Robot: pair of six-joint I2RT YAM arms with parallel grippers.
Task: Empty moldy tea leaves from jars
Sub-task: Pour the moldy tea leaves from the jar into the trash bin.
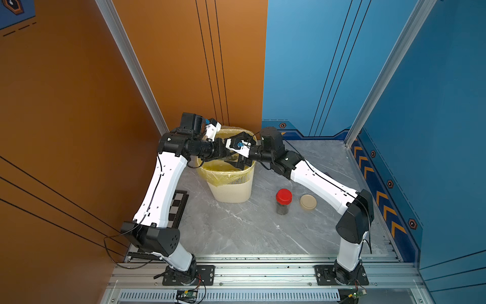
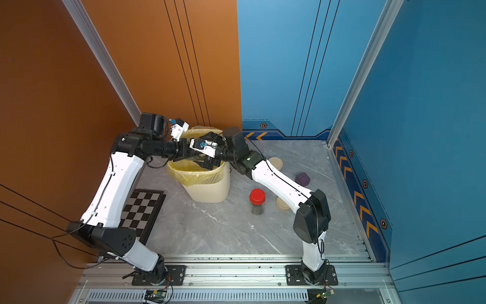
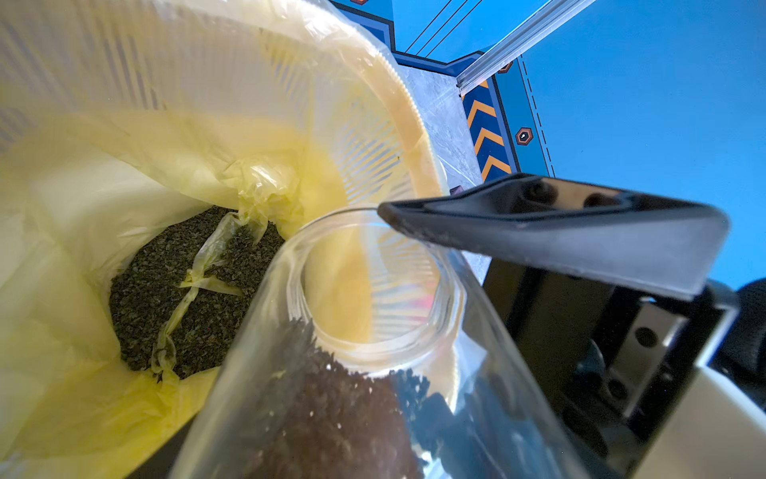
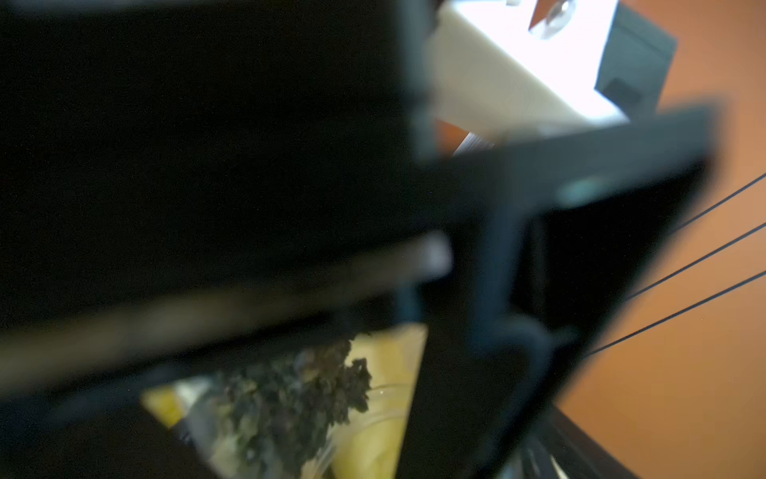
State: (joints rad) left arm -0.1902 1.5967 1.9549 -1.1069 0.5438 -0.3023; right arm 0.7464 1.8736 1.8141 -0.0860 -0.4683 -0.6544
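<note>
one open jar [image 3: 373, 331]; one red-lidded jar [image 1: 283, 201]

**Bin mouth crowded**

Left tool [image 1: 228, 157] with its tilted jar [image 3: 257, 373] and right tool [image 1: 241, 165] fill the room over the bin [image 1: 231, 189]. The near-centre worktop [image 1: 236, 231] gives open passage. Right of it stand a red jar [image 1: 283, 201] and a lid [image 1: 308, 202]; a chessboard [image 2: 142, 210] lies left.

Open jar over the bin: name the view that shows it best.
Left wrist view: the open jar fills the frame, mouth and tea leaves clear. Right wrist: a blurred glimpse; in both top views the arms mostly hide it.
</note>
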